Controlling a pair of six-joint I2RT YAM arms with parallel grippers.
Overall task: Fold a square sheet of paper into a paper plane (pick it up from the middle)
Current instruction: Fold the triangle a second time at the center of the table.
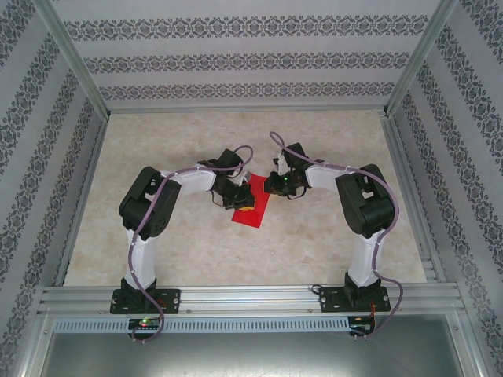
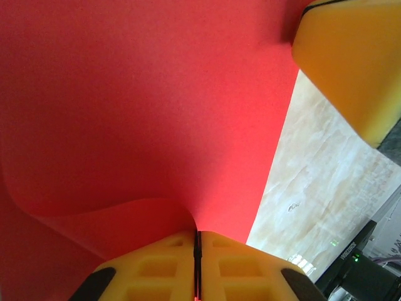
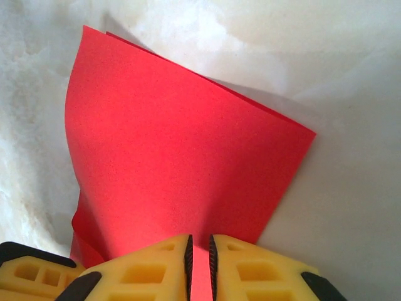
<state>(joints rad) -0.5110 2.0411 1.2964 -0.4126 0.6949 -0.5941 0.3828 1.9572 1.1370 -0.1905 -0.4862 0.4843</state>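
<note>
The left gripper [image 2: 197, 237] and right gripper [image 3: 199, 241] are both at the square sheet of paper [image 3: 182, 163], which fans out ahead of their fingertips already doubled over, so seemingly only a first fold exists, with nose and wing creases left.

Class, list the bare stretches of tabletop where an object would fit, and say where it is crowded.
Free: the far table strip below the back wall; the near patch between left arm and right arm, short of the red paper; narrow margins outside each arm. Crowded: the centre, where left gripper and right gripper are both at the paper.
</note>
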